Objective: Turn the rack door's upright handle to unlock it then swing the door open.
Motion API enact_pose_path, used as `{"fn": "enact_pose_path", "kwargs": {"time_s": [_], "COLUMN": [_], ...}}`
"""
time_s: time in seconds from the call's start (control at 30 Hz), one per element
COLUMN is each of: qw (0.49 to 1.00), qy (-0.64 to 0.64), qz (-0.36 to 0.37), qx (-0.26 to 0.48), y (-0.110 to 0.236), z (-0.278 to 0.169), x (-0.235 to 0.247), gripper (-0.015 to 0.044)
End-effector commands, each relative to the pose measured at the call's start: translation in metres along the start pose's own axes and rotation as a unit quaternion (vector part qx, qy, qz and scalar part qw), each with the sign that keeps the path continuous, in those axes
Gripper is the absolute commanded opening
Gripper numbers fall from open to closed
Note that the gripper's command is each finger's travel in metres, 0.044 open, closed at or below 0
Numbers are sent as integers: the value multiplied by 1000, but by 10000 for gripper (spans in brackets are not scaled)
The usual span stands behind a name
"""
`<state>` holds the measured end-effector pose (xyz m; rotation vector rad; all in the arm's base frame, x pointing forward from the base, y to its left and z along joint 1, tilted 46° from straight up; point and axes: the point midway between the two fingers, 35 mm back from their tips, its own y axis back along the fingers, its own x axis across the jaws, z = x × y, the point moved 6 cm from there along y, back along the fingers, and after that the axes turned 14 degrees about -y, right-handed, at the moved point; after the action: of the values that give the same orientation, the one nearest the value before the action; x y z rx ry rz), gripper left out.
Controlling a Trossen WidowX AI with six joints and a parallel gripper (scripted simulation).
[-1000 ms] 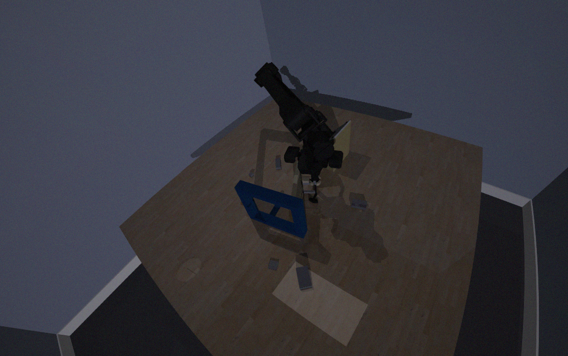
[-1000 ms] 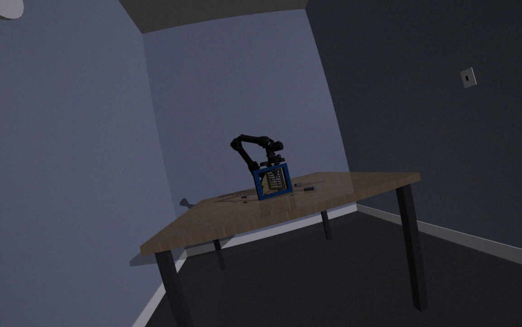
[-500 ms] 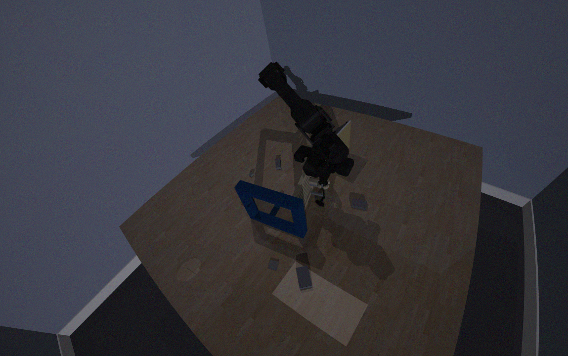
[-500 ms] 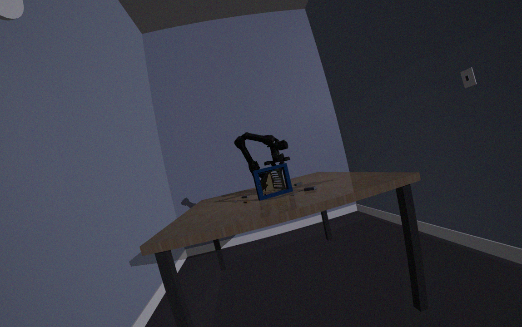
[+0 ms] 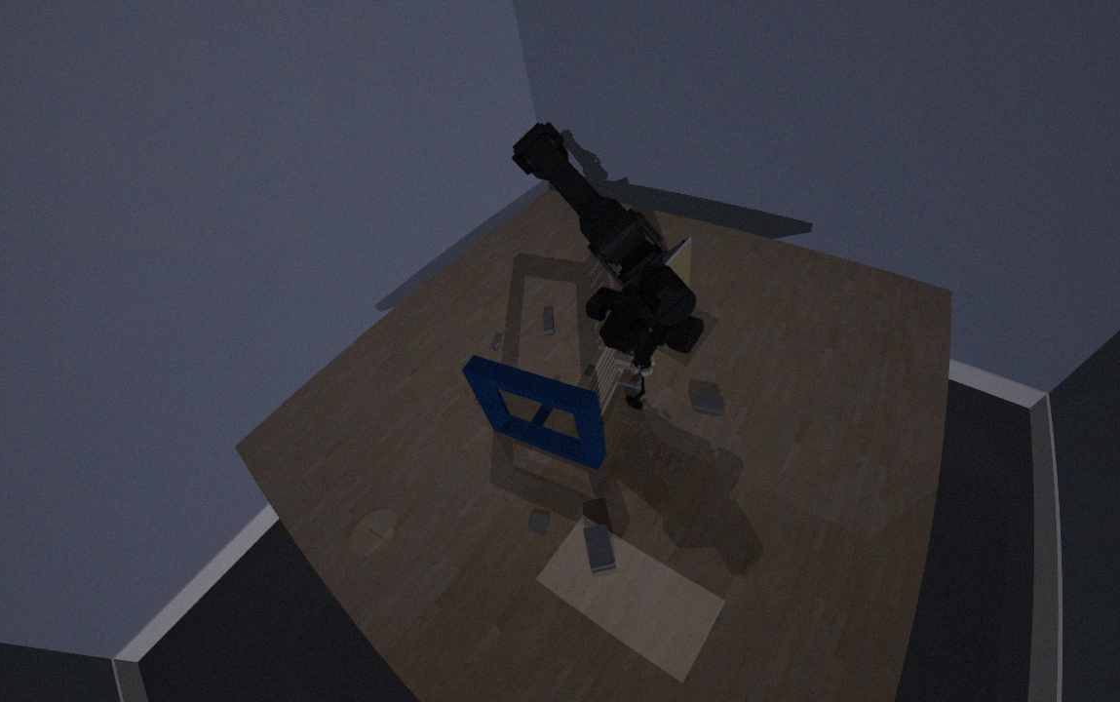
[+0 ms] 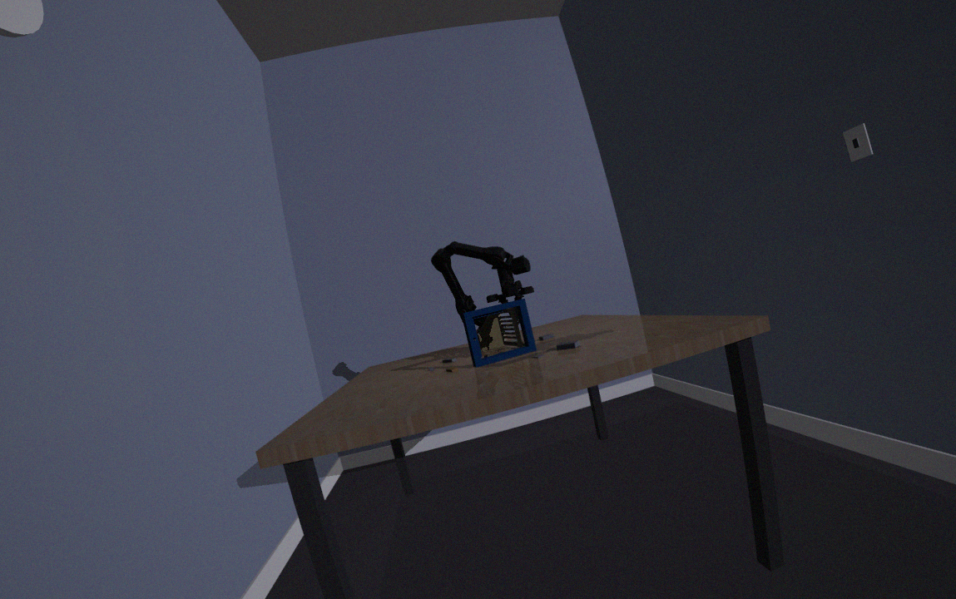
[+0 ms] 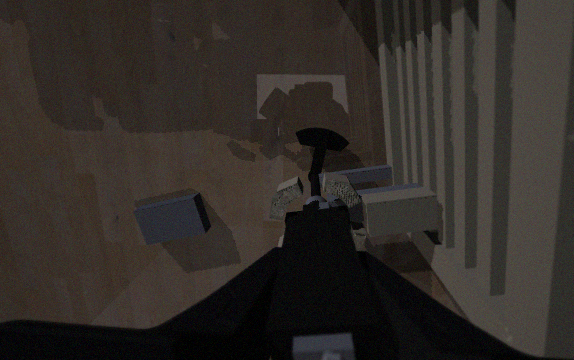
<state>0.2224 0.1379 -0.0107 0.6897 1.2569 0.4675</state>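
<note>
The blue rack frame (image 5: 528, 380) (image 6: 530, 328) stands upright on the table. Its pale slatted door (image 5: 605, 375) (image 6: 509, 328) (image 7: 537, 150) is swung far out of the frame on the arm's side. The exact angle cannot be read. The handle (image 5: 641, 388) (image 7: 316, 165) is a thin dark upright rod with a curved dark foot. Pale brackets (image 7: 402, 215) lie between it and the door. My gripper (image 5: 646, 370) (image 7: 319, 260) points down and is shut on the handle, with one pale fingertip on each side. In the exterior view the fingertips are hidden behind the frame.
A grey block (image 5: 708, 400) (image 7: 172, 220) lies on the table on the side of the handle away from the door. Other grey blocks (image 5: 598, 548) (image 5: 538, 521) (image 5: 548, 320) lie around the frame. A pale sheet (image 5: 659, 610) lies in front. A yellowish panel (image 5: 682, 261) stands beside the arm.
</note>
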Motion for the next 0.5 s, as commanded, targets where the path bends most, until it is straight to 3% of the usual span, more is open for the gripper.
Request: {"fn": "enact_pose_path", "kwargs": {"time_s": [0.0,0.03,0.37,0.47], "qw": [1000,1000,1000,1000], "qy": [-6,-6,-6,-6], "qz": [1,1,1,1], "qx": [1,1,1,1], "y": [0,0,0,1], "z": [0,0,0,0], "x": [1,1,1,1], "gripper": [19,19,281,291]}}
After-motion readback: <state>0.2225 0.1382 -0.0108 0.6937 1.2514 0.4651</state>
